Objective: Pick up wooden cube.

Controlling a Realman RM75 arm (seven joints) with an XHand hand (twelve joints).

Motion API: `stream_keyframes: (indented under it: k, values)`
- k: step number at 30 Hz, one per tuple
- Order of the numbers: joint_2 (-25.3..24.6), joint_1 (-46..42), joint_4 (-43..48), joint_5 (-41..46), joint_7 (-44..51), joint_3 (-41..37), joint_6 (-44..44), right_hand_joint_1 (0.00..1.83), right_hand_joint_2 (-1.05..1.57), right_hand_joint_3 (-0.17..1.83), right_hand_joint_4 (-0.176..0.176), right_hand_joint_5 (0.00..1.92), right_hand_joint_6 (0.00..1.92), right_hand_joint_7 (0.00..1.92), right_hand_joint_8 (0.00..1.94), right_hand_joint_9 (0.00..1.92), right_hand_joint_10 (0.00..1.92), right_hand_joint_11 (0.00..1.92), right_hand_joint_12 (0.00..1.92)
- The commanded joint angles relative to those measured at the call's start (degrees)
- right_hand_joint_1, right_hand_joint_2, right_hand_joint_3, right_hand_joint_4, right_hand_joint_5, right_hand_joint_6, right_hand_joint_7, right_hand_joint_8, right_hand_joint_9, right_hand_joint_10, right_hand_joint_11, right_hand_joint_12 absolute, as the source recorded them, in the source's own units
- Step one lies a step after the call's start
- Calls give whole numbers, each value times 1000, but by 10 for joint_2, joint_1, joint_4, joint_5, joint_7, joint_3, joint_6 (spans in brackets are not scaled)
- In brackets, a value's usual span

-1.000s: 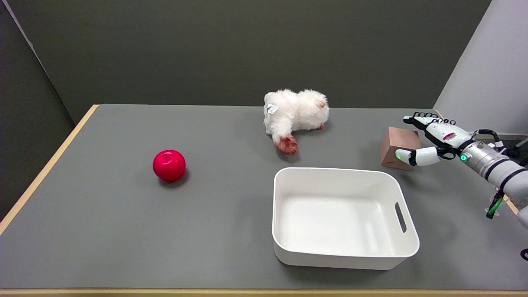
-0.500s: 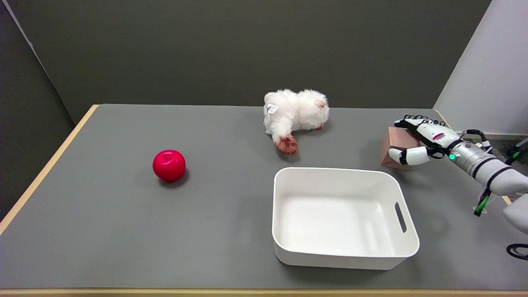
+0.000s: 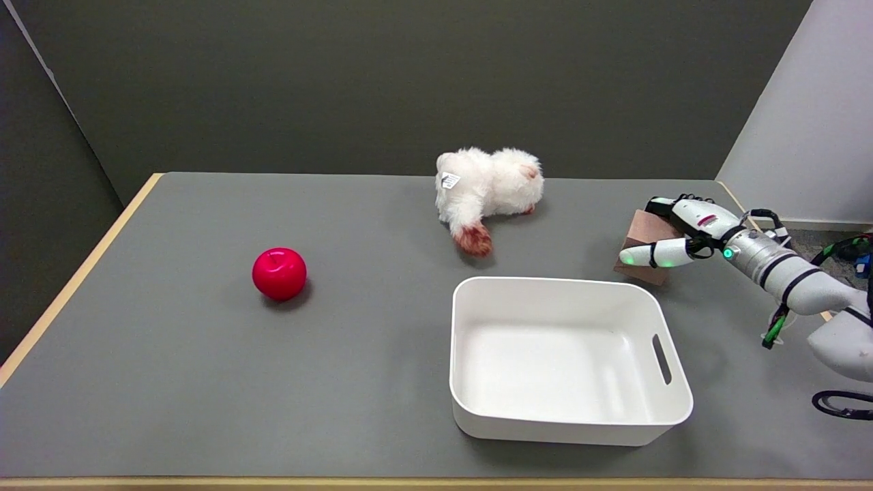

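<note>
Robot lab, bare grey table [image 3: 204, 382], plain dark backdrop walls [image 3: 409, 82]

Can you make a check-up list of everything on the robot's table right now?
Surface: grey table with a pale wooden edge.
Job's things: wooden cube near the right edge, tilted, behind the bin.
Clutter: red apple, white plush toy, empty white bin.
Hands: right hand wraps the cube, fingers on top, thumb in front.
Cables: black loops by the arm, green one under it.
Surroundings: dark wall behind.
</note>
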State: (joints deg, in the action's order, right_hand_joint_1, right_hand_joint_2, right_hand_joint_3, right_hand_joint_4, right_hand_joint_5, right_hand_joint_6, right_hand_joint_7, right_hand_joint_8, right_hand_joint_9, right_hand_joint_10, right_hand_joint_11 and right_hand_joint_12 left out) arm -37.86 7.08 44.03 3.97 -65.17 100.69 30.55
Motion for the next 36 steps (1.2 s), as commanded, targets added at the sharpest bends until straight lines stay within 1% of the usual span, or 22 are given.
stream_keyframes:
  k: [1, 3, 5, 7, 10, 12, 15, 16, 20, 23, 29, 31, 34, 36]
  values:
    - [-10, 27, -14, -3, 2, 23, 2, 1198, 1146, 222, -155, 564, 1572, 897, 1236, 741, 1253, 635, 1674]
    - [-10, 27, -11, -3, 2, 17, 8, 1197, 1155, 209, -160, 556, 1577, 894, 1244, 751, 1264, 642, 1686]
    - [-11, 26, -9, 3, 9, 9, 17, 1184, 1215, 105, -153, 540, 1583, 879, 1260, 776, 1198, 733, 1615]
    - [-13, 20, 0, 4, 18, -12, 28, 1193, 1203, 120, -163, 542, 1578, 886, 1259, 778, 1210, 712, 1622]
    - [-19, -5, 36, 10, 44, -69, 40, 1196, 1204, 116, -176, 540, 1579, 890, 1261, 778, 1229, 690, 1645]
    - [-27, -31, 85, 30, 68, -116, 57, 1196, 1202, 118, -173, 544, 1573, 892, 1261, 781, 1232, 701, 1656]
    - [-36, -47, 124, 72, 83, -149, 97, 1193, 1205, 114, -165, 547, 1566, 888, 1273, 786, 1232, 726, 1671]
    - [-41, -51, 137, 102, 84, -156, 128, 1193, 1204, 116, -165, 547, 1565, 889, 1273, 787, 1233, 727, 1671]
    - [-43, -57, 163, 193, 75, -143, 219, 1193, 1204, 116, -165, 547, 1565, 889, 1273, 788, 1234, 727, 1672]
    - [-43, -69, 190, 228, 69, -127, 258, 1193, 1204, 116, -165, 547, 1565, 889, 1274, 788, 1234, 727, 1672]
    - [-48, -133, 266, 280, 13, -109, 293, 1193, 1204, 115, -165, 547, 1565, 888, 1275, 788, 1235, 726, 1673]
    - [-57, -175, 302, 293, -6, -107, 312, 1193, 1205, 115, -165, 547, 1565, 888, 1275, 788, 1235, 726, 1673]
    - [-71, -228, 339, 302, -38, -100, 316, 1193, 1205, 115, -165, 546, 1564, 888, 1275, 788, 1236, 726, 1673]
    - [-84, -253, 346, 304, -55, -92, 325, 1193, 1205, 114, -165, 546, 1564, 888, 1275, 788, 1236, 725, 1674]
